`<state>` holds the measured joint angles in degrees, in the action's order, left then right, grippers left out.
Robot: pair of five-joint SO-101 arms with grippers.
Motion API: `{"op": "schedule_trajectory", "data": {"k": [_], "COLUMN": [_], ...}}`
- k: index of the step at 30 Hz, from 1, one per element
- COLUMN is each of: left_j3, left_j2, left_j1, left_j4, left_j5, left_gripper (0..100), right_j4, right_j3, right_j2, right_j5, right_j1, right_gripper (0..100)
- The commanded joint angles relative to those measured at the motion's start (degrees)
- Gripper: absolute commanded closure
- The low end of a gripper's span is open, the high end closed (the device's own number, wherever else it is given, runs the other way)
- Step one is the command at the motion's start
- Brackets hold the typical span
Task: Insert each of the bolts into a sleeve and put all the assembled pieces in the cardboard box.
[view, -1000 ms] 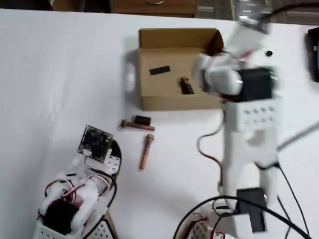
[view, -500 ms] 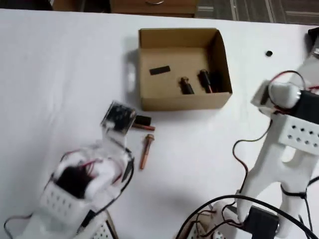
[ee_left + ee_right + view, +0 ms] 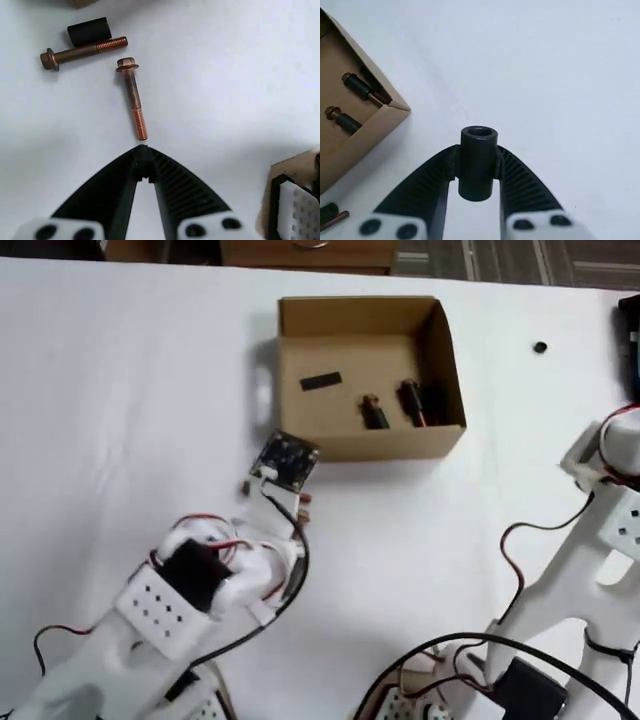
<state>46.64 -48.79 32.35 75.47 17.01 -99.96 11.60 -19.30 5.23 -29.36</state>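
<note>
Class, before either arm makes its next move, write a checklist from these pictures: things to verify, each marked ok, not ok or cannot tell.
1. Right gripper holds a sleeve between its jaws: ok.
2. That sleeve's visible end is open: ok.
3. Left gripper open for grasping: not ok, jaws shut.
4. Nearest bolt lies free on the table: ok.
5. Second bolt and loose sleeve apart: cannot tell.
6. Cardboard box has room left: ok.

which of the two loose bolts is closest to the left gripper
The bolt whose threaded end points at the left gripper; the other bolt lies beside a sleeve.
</note>
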Motion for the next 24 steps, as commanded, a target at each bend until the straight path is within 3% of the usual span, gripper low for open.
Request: {"op": "schedule_trajectory", "data": {"k": [1, 8, 16, 24], "left_j3": [2.0, 5.1, 0.9, -13.5], "left_j2": [0.1, 0.4, 15.5, 38.2], "left_j1": [0.4, -3.8, -8.4, -8.1], "left_j4": [-5.1, -11.3, -16.2, -13.6], "left_j5": [0.4, -3.1, -6.5, -1.7], "left_gripper": [98, 82, 86, 86], "right_j4": [-0.5, -0.6, -0.6, -0.6], "right_j3": [0.2, 0.1, 0.0, 0.0], "right_j2": [-2.4, -2.4, -2.4, -2.4], "right_j5": [-2.4, -5.4, -5.4, -5.5], "right_j1": [-3.3, -8.7, -8.6, -8.9], "right_gripper": [97.8, 97.8, 97.8, 97.8]}}
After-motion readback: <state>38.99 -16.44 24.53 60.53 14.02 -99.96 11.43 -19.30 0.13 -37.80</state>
